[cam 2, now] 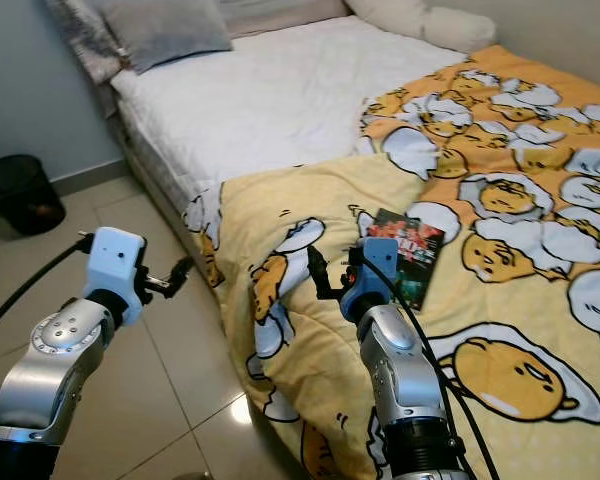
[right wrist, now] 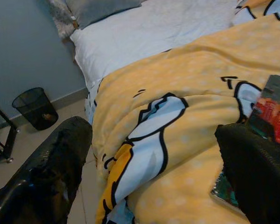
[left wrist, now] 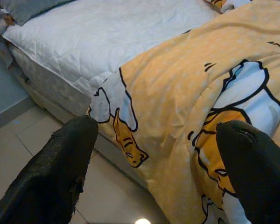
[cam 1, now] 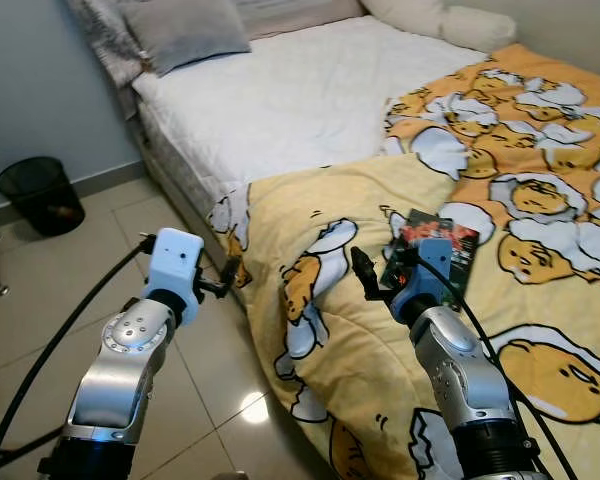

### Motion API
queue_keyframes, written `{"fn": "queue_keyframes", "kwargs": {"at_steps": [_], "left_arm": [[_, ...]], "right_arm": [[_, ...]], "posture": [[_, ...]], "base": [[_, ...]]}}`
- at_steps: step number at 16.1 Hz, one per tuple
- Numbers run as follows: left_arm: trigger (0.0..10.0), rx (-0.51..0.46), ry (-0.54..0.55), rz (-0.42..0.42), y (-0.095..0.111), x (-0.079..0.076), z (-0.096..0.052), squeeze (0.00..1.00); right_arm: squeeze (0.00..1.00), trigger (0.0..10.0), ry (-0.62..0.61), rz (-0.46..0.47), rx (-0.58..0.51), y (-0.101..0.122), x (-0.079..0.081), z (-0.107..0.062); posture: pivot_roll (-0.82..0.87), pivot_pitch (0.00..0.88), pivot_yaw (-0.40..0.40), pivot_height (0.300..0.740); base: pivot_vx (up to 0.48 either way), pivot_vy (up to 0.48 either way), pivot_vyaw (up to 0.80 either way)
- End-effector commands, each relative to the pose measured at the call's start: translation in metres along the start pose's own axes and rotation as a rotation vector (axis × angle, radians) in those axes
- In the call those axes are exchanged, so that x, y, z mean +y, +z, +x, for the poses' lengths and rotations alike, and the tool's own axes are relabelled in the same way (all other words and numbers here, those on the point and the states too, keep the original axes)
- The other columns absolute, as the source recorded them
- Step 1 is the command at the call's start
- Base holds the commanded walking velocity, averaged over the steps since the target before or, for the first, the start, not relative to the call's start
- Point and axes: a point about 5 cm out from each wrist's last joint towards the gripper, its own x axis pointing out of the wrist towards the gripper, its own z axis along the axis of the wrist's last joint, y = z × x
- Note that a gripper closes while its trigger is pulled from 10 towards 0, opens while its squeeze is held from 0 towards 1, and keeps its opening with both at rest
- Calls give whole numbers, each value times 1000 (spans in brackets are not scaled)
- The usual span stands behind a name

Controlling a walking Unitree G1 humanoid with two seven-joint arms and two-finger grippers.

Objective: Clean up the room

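The right end effector (cam 1: 372, 277) hangs low over the near part of the bed, its two black fingers (right wrist: 51, 172) spread wide with nothing between them. The left end effector (cam 1: 223, 284) hovers over the tiled floor (cam 1: 70, 280) just off the bed's side, fingers equally wide apart and empty.

Under and ahead of them lies the yellow duvet (cam 1: 540, 250), printed with cartoon egg figures and rumpled, one corner drooping over the bed's edge toward the floor. It looks soft, bulky and light; it should bunch rather than slide, so a hem or the hanging corner is probably the best place to pinch it.

Just beyond the right end effector a book (cam 1: 442, 248) rests flat on the duvet. It looks thin, stiff and fairly light, best taken by a free edge. Its dark cover carries red lettering, too small to read.

Farther off, the white mattress (cam 1: 300, 90) is bare, with a grey pillow (cam 1: 185, 30) and pale pillows (cam 1: 450, 18) at its head. A black mesh wastebasket (cam 1: 40, 195) stands by the wall.
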Motion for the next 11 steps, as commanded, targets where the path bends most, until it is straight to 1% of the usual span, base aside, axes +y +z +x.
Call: {"fn": "queue_keyframes", "kwargs": {"at_steps": [1,2,3,4,5,6,7,8,10,11], "left_arm": [[10000,3,-4,5,1,1,-1,945],[10000,6,0,7,0,1,-1,733],[10000,6,0,10,0,1,-1,624],[10000,6,1,11,0,1,-1,624],[10000,4,2,16,0,1,-2,451],[10000,0,-8,22,1,1,-2,16],[10000,0,-66,15,1,-2,-5,0],[10000,0,-66,15,1,-2,-5,0],[10000,-1,-157,13,2,-7,-12,0],[10000,-7,-191,19,3,-9,-15,0]], "right_arm": [[1000,10000,-30,-6,-8,3,-4,1],[976,10000,-56,-15,-2,3,-7,1],[188,10000,-67,-21,4,3,-9,1],[188,10000,-70,-24,6,3,-9,1],[0,10000,-77,-25,6,3,-10,2],[0,10000,-80,-24,9,3,-9,2],[0,10000,-98,16,14,2,-11,1],[0,10000,-98,16,14,2,-11,1],[0,10000,-169,23,43,-1,-25,-2],[192,10000,-197,12,65,-4,-34,-4]], "posture": [[-16,0,23,740],[-17,0,22,740],[-16,0,22,740],[-16,0,22,740],[-17,0,21,740],[-17,0,21,740],[-18,0,19,740],[-18,0,19,740],[-21,0,19,740],[-17,0,12,740]], "base": [[0,0,0],[0,0,0],[0,0,0],[0,0,0],[0,0,0],[0,0,0],[0,0,0],[0,0,0],[0,0,0],[0,0,0]]}}
